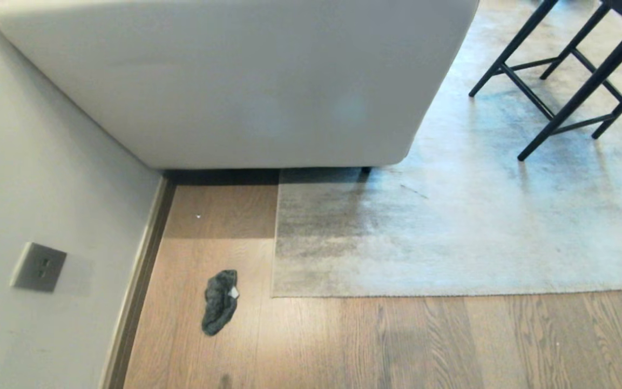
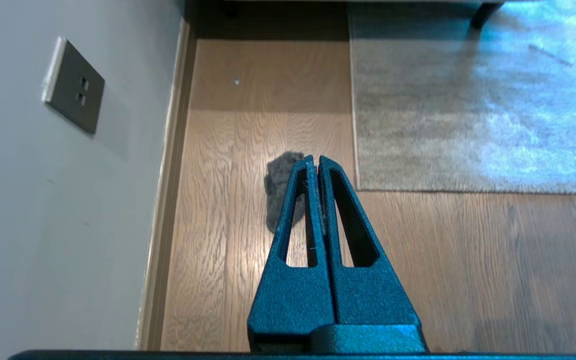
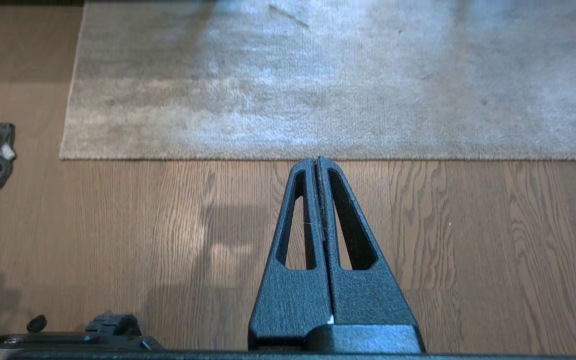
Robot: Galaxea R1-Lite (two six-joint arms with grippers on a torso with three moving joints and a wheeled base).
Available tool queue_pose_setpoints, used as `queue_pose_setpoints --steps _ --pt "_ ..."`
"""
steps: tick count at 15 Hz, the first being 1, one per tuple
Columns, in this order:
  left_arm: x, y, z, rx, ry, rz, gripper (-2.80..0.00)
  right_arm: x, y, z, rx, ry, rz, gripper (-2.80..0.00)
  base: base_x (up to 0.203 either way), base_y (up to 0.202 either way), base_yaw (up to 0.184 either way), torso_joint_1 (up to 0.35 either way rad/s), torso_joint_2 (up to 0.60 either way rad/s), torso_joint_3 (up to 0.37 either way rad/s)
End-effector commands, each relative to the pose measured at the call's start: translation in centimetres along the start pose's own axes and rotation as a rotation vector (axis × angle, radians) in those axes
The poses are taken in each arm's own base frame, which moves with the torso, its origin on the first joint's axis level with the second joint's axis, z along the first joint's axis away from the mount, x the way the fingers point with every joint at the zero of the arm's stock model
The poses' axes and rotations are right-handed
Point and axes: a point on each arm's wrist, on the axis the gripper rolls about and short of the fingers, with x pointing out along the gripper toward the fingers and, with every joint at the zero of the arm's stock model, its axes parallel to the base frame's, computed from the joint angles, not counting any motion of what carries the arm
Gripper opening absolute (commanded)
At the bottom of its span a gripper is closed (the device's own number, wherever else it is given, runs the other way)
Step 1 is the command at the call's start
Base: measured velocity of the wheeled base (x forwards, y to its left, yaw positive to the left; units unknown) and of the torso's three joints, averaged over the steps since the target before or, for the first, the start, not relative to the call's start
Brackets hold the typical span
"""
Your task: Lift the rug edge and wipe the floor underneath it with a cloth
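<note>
We see the rug edge lying flat on the floor, its corner near the cloth, which sits on bare planks between rug and wall. A pale sofa covers the rug's far part, with dark stool legs further right. Open planks run along the near edge. Our left claw and right claw hang above the floor, both pressed together, holding nothing.
</note>
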Motion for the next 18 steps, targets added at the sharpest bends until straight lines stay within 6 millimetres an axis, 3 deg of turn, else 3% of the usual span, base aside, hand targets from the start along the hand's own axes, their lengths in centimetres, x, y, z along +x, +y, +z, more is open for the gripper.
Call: queue_pose_setpoints --steps 1,18 --pt "-0.01 0.0 0.03 0.0 -0.001 0.0 -2.8 0.0 0.0 0.02 0.0 0.001 0.0 -2.8 0.0 0.0 0.0 0.003 0.0 0.207" --pt "0.01 0.0 -0.03 0.0 0.002 0.0 -2.8 0.0 0.0 0.02 0.0 0.001 0.0 -2.8 0.0 0.0 0.0 0.002 0.0 0.202"
